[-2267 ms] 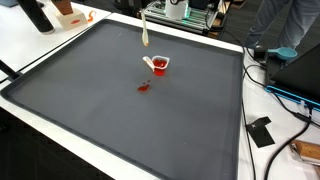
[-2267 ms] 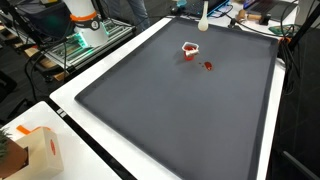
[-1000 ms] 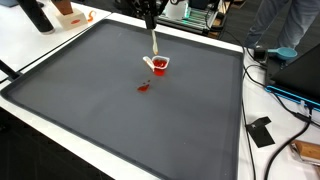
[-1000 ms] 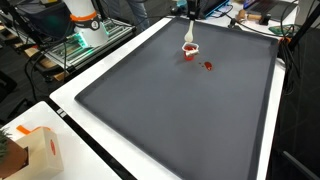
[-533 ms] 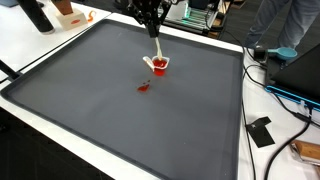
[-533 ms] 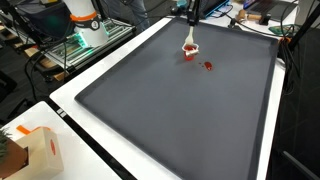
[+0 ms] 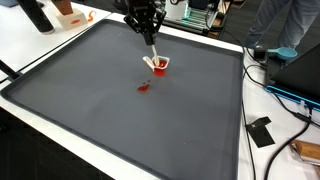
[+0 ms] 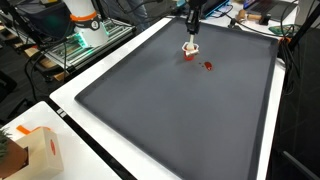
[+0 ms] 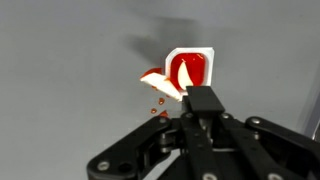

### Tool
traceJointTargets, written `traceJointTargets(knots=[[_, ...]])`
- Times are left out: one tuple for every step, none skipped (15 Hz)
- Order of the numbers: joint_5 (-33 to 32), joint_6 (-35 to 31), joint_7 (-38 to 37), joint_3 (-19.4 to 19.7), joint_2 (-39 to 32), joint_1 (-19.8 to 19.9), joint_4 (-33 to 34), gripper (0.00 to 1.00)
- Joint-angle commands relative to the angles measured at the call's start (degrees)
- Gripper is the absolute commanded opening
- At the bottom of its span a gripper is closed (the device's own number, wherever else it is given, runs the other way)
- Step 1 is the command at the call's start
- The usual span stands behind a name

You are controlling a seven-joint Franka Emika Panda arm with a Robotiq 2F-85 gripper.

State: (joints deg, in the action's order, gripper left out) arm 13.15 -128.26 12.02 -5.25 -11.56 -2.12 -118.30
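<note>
Contact between tool and cup is the relation that matters here. The gripper (image 7: 148, 36) is seen pressed together on the upper end of a pale utensil (image 7: 153, 52). No gap between the fingers is shown in the wrist view, where the lower middle of the picture is filled by the gripper (image 9: 203, 108).

The pale utensil is held tilted, not plumb. In an exterior view its long axis is slanted from the fingertips down toward the small red cup (image 7: 158, 65). The cup is thus placed below the gripper and a little off to one side, not straight under it. The lower tip is set at or inside the cup's rim; whether the bottom is touched cannot be told.

In the wrist view the small red cup (image 9: 190, 68) is found just ahead of the fingers, with red filling and a white rim. A white, red-smeared part, judged to be the cup's peeled-back lid, is laid against its near-left edge.

The cup is set on the dark mat (image 7: 110, 120), toward its far edge and well apart from the side borders. A red smear (image 7: 143, 88) is seen on the mat near the cup but apart from it, on the side toward the camera. A few red drops (image 9: 158, 106) are shown between cup and gripper in the wrist view.
</note>
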Motion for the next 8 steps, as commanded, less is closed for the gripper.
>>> traceJointTargets(knots=[[2.4,-1.7,2.4,-0.2,-0.1,1.0,-1.5,0.03],[2.9,-1.8,2.9,-0.3,-0.3,1.2,-1.6,0.03],[3.7,-1.8,3.4,-0.3,-0.3,1.4,-1.6,0.03],[4.4,-1.8,3.9,-0.4,-0.4,1.6,-1.5,0.03],[5.2,-1.8,4.6,-0.5,-0.4,1.7,-1.5,0.03],[5.9,-1.8,5.1,-0.4,-0.5,1.9,-1.5,0.03],[6.9,-1.7,6.0,-0.5,-0.6,2.2,-1.4,0.03],[7.9,-1.6,6.8,-0.5,-0.7,2.4,-1.4,0.03]])
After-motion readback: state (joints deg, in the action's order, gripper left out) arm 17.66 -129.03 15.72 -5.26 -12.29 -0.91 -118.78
